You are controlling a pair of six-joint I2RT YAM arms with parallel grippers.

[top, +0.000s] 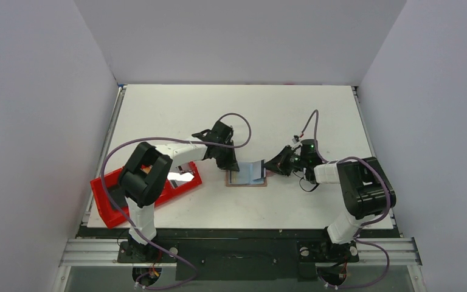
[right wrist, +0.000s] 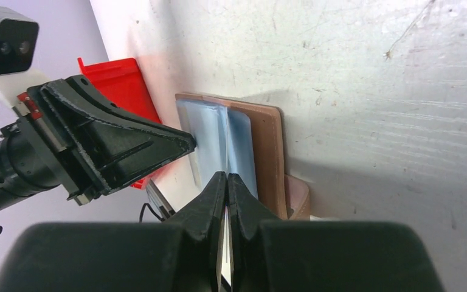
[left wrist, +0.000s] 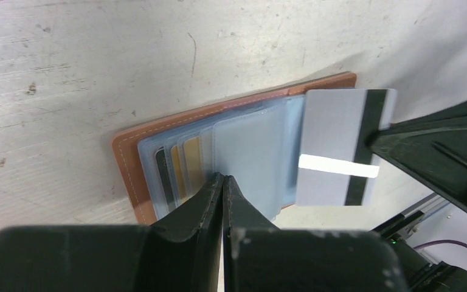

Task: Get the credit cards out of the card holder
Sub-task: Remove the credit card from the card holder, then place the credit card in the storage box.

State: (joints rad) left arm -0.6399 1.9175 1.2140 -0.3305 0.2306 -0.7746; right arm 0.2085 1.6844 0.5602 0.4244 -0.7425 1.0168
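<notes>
The card holder [left wrist: 131, 158] lies open on the bench [top: 219, 109], around the middle and a little toward the near edge. The left tool [left wrist: 222, 182] is clenched, with nothing visible between its fingers, and its tip presses down on the clear sleeves [left wrist: 249, 158]. The right tool [right wrist: 227, 176] is pinched on a silver card [left wrist: 331, 131] with a black stripe. It grips only the outer edge, and the card hangs tilted over the holder's right side. I cannot tell whether the card's trailing edge is clear of its sleeve.

That is my worry. If that edge catches, a pull toward the bench's right edge would drag the whole holder. The left tool pins it at one narrow point, so it could skid or swing round. The pinch on the card is shallow, so the card could pivot or drop. The two tools are near each other and might clash. Other cards [left wrist: 191, 161], gold and dark, sit in the sleeves. A red tray [right wrist: 121, 85] sits by the near left corner.
</notes>
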